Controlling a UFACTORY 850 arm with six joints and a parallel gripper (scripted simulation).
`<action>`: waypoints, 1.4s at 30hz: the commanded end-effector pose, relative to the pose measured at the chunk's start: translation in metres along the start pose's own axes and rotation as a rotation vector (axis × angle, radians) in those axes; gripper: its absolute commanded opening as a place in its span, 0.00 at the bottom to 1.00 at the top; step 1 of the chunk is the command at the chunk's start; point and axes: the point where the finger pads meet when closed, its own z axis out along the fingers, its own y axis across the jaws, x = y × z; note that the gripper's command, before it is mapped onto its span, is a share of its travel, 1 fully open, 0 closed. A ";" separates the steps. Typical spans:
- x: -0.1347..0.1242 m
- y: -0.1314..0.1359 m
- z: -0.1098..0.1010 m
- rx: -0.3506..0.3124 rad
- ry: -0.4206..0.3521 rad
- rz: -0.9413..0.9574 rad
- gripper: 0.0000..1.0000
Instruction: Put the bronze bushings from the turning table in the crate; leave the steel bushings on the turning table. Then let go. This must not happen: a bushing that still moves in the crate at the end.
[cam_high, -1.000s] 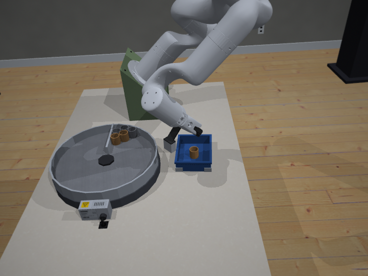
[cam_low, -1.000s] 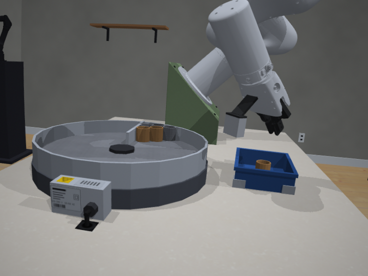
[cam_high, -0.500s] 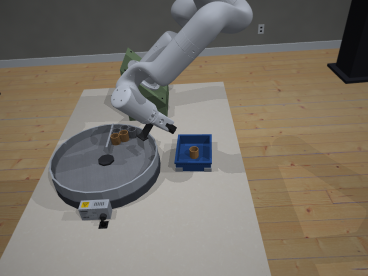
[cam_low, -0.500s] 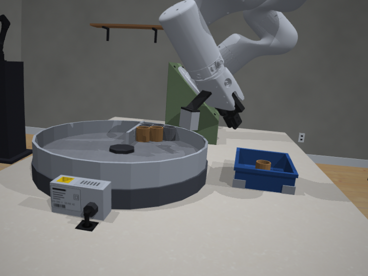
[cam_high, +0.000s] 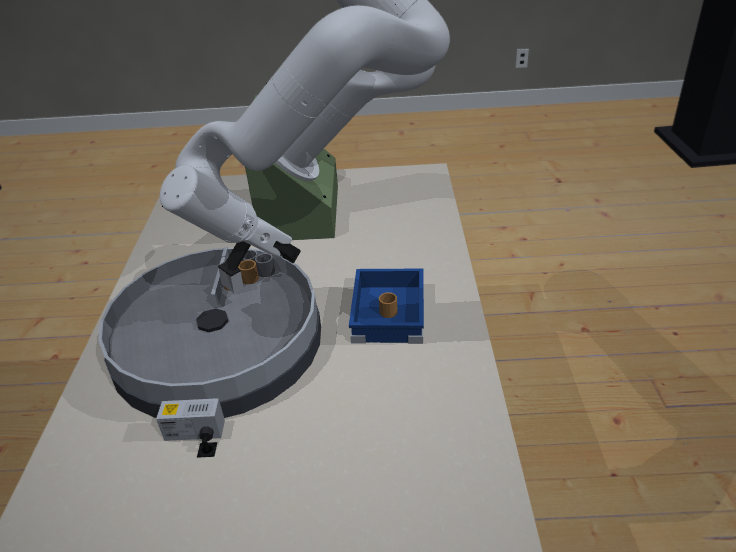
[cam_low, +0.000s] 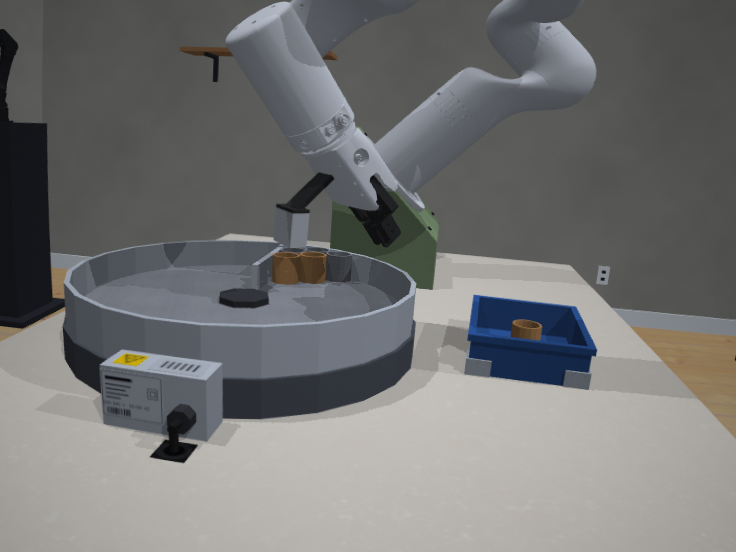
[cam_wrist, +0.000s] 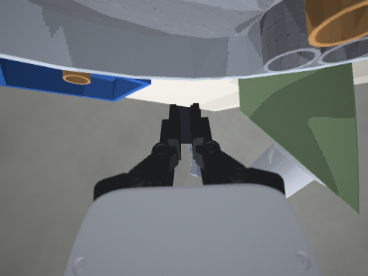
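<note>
My gripper (cam_high: 288, 253) (cam_low: 385, 235) (cam_wrist: 185, 116) is shut and empty, tilted, in the air above the far right rim of the turning table (cam_high: 160, 338) (cam_low: 237, 350) (cam_wrist: 150, 52). On the table two bronze bushings stand side by side, the left one (cam_low: 285, 269) against the divider, the right one (cam_high: 249, 272) (cam_low: 313, 268) beside a steel bushing (cam_high: 264, 265) (cam_low: 340, 267) (cam_wrist: 282, 37). More steel rims show behind them, partly hidden. The blue crate (cam_high: 386, 333) (cam_low: 523, 361) (cam_wrist: 30, 80) holds one upright bronze bushing (cam_high: 388, 305) (cam_low: 526, 330) (cam_wrist: 76, 78).
A thin upright divider (cam_high: 218, 279) (cam_low: 259, 276) and a dark hub (cam_high: 212, 320) (cam_low: 243, 297) stand on the turning table inside its raised wall. The wrist camera block (cam_low: 291, 226) hangs just above the bushings. A grey control box (cam_high: 190, 419) (cam_low: 160, 395) stands in front.
</note>
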 end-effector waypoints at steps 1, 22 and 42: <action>0.017 0.035 -0.016 0.000 0.000 0.000 0.10; 0.039 0.077 -0.032 -0.001 0.000 0.000 0.10; 0.052 0.077 -0.016 -0.001 0.000 0.000 0.10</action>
